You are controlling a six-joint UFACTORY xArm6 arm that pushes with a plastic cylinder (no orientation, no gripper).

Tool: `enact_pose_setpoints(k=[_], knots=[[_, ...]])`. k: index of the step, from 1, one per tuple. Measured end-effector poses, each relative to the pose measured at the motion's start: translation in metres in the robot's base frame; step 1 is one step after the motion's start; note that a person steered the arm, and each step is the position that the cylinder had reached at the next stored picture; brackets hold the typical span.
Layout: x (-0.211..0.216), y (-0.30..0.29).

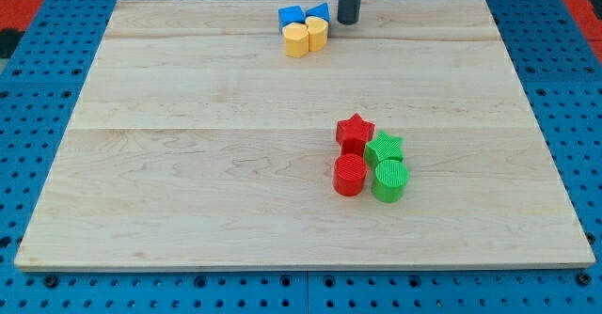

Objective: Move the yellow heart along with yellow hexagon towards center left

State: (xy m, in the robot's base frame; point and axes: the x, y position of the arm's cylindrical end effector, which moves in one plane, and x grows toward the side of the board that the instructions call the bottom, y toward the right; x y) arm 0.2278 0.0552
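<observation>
- Nearest on the wooden bench (188,192), right of centre, four blocks sit bunched together: a red cylinder (350,175) on the left and a green cylinder (390,180) just beside it on the right.
- Just behind those two lie a red star (355,132) and a green star (384,149); the red star touches the red cylinder, and the green star touches the green cylinder and leans against the red star's right side.
- Across the middle, the bench shows only bare pale planks with lengthwise seams, and around its edges lies a blue pegboard (38,117) dotted with holes.
- Far along the bench, slightly left of its midline, a second cluster holds the task's pieces: the yellow hexagon (297,41) on the left and the yellow heart (317,33) pressed against its right side.
- Behind the yellow pair sit two blue blocks, a blue block (291,16) on the left and a second blue block (320,13) on the right, both touching the yellow ones; their shapes are hard to make out.
- Farthest of all, my tip (348,21) rests on the bench near the far edge, just right of the second blue block and a little right and behind the yellow hexagon; whether it touches the blue block I cannot tell.
- No hand is fitted, only the dark rod, so there is nothing to stand apart or together.
</observation>
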Motion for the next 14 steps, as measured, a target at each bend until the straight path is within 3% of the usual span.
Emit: enact_pose_setpoints(k=[1,2,4,6,11,14], knots=[[0.017,-0.040],[0.039,-0.042],[0.045,0.009],[0.065,0.012],[0.070,-0.108],[0.130,-0.130]])
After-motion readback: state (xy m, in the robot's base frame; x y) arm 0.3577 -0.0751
